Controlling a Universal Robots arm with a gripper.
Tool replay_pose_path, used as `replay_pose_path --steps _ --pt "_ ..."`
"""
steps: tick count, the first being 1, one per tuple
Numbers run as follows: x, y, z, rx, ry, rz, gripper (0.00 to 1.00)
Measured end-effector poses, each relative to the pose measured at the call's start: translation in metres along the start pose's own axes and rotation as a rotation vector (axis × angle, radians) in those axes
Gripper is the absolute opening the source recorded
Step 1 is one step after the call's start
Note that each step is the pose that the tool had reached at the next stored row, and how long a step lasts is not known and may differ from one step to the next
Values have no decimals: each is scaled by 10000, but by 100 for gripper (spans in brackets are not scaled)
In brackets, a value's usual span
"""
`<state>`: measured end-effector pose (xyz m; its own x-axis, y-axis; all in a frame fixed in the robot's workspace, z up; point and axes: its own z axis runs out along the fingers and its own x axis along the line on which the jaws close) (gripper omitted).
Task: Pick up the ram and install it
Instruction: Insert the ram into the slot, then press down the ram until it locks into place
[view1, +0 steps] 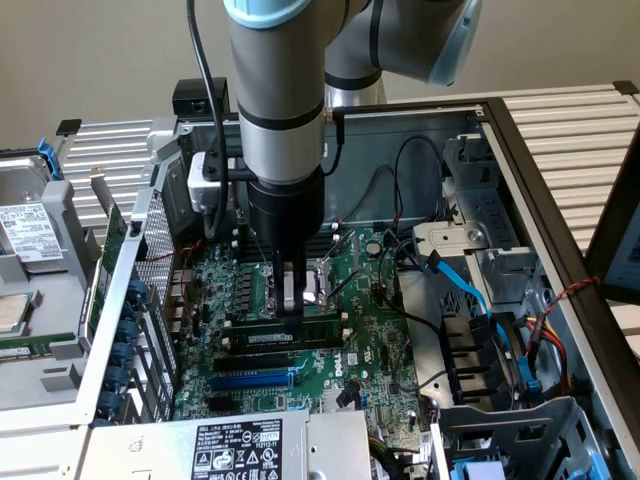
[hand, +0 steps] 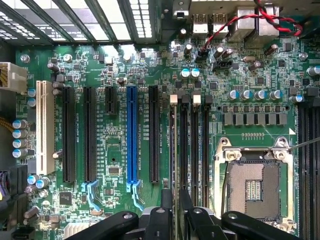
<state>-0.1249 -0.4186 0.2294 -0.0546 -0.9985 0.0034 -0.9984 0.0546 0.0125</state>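
1. The long, thin green circuit-board ram (view1: 290, 335) is standing on edge along a memory slot, mid-way across the large green motherboard (view1: 375, 335).
2. The arm's metal gripper (view1: 292, 308) is sitting at its top edge; clenched or released, can't tell.
3. It's looking light, stiff and fragile: best held mid-length by the edges.
4. The exterior view is giving the label face, the wrist view the ram (hand: 173, 150) edge-on.

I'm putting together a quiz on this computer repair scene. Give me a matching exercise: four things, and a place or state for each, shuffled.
Things:
1 ram
2 blue slot
3 processor socket
4 blue cable

Places or states:
A empty, square, metal-framed
B between the gripper's fingers
C empty, among the expansion slots
D running down the case at the exterior view's right

Pairs: 1-B, 2-C, 3-A, 4-D
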Motion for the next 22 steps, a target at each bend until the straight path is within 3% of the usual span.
replay_pose_path --steps 13,22 --pt "0 3 -100 -33 -1 -1 21" --pt "1 4 -135 -141 3 -1 21"
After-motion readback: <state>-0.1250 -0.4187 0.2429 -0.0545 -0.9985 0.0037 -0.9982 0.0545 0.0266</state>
